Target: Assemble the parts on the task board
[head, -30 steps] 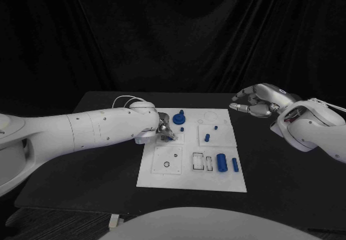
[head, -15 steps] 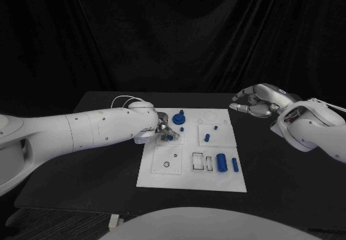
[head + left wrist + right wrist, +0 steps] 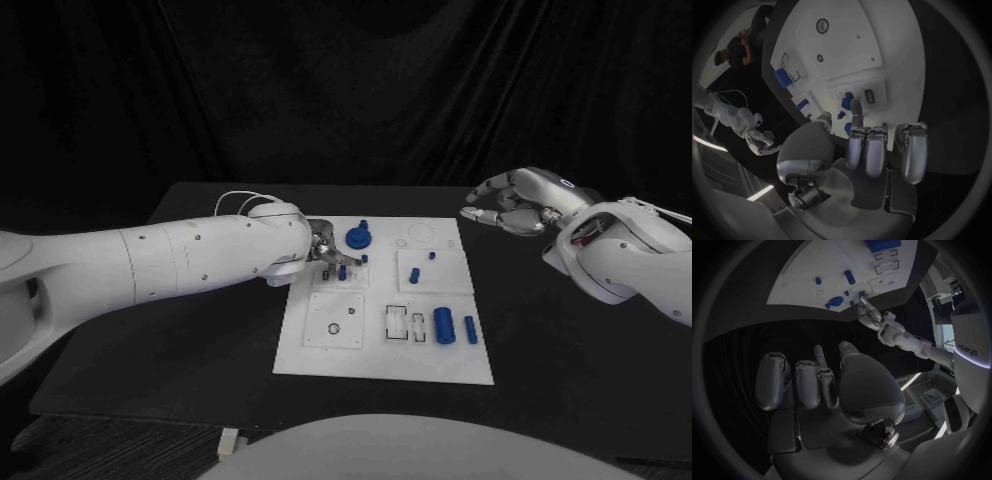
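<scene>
The white task board [image 3: 382, 352] lies mid-table. My left hand [image 3: 326, 256] hovers over its far-left module, one finger stretched to a small blue peg [image 3: 346, 268]; the left wrist view shows that fingertip [image 3: 856, 107] beside a blue piece [image 3: 846, 101], the other fingers curled, and I cannot tell whether anything is pinched. Just beyond stands a blue round part [image 3: 358, 237]. Two short blue pegs [image 3: 414, 274] sit in the far-right module, and a thick blue cylinder [image 3: 444, 326] lies next to a slim one [image 3: 470, 329]. My right hand [image 3: 508, 212] hangs past the board's far-right corner, fingers curled on nothing [image 3: 817, 385].
Rectangular slots [image 3: 397, 320] and a small ring hole [image 3: 333, 328] mark the board's near half, and a round outline [image 3: 420, 231] its far edge. Bare black table [image 3: 577, 340] lies to the right of the board. A white cable [image 3: 245, 200] loops over my left wrist.
My left hand has shifted slightly toward the board's far edge, uncovering a small blue peg beside its fingertips. The right hand has stayed put.
</scene>
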Robot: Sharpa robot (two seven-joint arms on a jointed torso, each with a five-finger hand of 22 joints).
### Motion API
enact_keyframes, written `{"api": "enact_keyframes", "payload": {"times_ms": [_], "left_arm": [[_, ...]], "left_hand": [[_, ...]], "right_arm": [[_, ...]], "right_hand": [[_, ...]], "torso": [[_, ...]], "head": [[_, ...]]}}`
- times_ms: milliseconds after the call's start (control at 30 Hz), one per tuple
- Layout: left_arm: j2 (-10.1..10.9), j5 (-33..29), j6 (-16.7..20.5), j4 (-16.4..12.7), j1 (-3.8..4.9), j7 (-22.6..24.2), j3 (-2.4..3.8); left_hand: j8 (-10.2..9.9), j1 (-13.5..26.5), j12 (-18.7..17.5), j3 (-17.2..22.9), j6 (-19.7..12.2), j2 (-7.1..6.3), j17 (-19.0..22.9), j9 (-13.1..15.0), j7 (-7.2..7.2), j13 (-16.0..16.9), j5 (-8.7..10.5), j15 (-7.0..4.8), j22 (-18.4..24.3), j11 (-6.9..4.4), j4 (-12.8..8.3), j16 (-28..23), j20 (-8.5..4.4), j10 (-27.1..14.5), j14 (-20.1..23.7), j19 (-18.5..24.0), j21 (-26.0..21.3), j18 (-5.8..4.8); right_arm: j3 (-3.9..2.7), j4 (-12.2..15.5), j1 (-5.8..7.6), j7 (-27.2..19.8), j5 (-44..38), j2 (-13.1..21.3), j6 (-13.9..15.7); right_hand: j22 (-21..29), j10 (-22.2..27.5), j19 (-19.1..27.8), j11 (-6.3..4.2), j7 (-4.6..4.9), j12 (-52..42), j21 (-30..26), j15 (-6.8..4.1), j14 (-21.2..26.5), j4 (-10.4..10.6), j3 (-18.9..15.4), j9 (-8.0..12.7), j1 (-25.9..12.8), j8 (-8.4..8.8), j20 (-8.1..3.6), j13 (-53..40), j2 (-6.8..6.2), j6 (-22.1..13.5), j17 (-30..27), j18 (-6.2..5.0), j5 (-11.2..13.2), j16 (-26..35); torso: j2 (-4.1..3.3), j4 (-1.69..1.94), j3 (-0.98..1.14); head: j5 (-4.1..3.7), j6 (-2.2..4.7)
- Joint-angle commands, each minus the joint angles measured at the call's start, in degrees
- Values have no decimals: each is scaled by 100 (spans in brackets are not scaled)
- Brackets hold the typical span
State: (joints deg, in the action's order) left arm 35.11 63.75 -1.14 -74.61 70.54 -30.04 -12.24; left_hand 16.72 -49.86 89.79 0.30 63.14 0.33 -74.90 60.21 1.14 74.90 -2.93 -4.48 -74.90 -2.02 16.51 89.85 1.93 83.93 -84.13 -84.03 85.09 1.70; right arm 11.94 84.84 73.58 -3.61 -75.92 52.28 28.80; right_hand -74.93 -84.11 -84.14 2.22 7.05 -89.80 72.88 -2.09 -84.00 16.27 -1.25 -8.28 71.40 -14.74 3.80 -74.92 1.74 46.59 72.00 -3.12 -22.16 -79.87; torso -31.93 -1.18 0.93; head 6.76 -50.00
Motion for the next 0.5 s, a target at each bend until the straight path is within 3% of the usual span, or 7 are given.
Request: {"api": "enact_keyframes", "payload": {"times_ms": [33,200,400,467,500], "left_arm": [[45,-14,271,-79,130,214,10],[77,-14,85,-69,253,207,10],[31,-15,-237,-2,298,135,10],[21,-15,-341,16,303,104,10],[17,-15,-392,26,304,89,9]], "left_hand": [[86,-78,21,-71,-64,43,-1510,129,7,1510,15,-48,-1114,-42,0,15,-38,607,-587,-171,-5,-3],[180,-249,21,-108,-148,149,-1510,296,5,1510,6,-50,-1104,-46,-25,15,-41,607,-587,-158,-29,3],[196,-371,21,-103,-202,233,-1510,354,11,1510,-12,-43,-1091,-40,-43,15,-35,607,-587,-140,-54,9],[208,-511,21,-68,-225,306,-1510,391,10,1510,-105,-39,-1084,-37,-84,15,-30,607,-587,-130,-71,13],[207,-610,21,-50,-243,338,-1510,410,8,1510,-256,-40,-1084,-37,-119,15,-28,607,-587,-128,-77,14]], "right_arm": [[-4,-4,-13,88,-10,12,-15],[-4,-15,-13,90,-10,-2,-18],[-4,-10,-13,85,-10,-2,-16],[-4,-9,-13,85,-10,0,-16],[-4,-8,-13,85,-10,2,-17]], "right_hand": [[-978,-589,-20,47,45,-20,-25,36,-267,10,-29,9,33,18,41,-1508,-18,0,-8,-77,-24,19],[-977,-589,-19,47,45,-20,-28,36,-267,14,-33,11,28,19,42,-1508,-19,1,-7,-78,-24,18],[-975,-589,-18,47,45,-20,-32,37,-266,15,-35,12,25,19,43,-1508,-19,3,-12,-79,-25,21],[-975,-589,-18,47,45,-20,-32,37,-266,15,-35,12,25,19,43,-1508,-19,3,-12,-79,-25,21],[-977,-589,-20,47,45,-20,-27,37,-266,16,-36,13,24,19,43,-1508,-18,3,-10,-77,-25,20]], "torso": [[2,3,2],[4,2,3],[2,-2,1],[1,-2,0],[2,-2,0]], "head": [[8,0],[20,0],[13,0],[20,0],[21,0]]}}
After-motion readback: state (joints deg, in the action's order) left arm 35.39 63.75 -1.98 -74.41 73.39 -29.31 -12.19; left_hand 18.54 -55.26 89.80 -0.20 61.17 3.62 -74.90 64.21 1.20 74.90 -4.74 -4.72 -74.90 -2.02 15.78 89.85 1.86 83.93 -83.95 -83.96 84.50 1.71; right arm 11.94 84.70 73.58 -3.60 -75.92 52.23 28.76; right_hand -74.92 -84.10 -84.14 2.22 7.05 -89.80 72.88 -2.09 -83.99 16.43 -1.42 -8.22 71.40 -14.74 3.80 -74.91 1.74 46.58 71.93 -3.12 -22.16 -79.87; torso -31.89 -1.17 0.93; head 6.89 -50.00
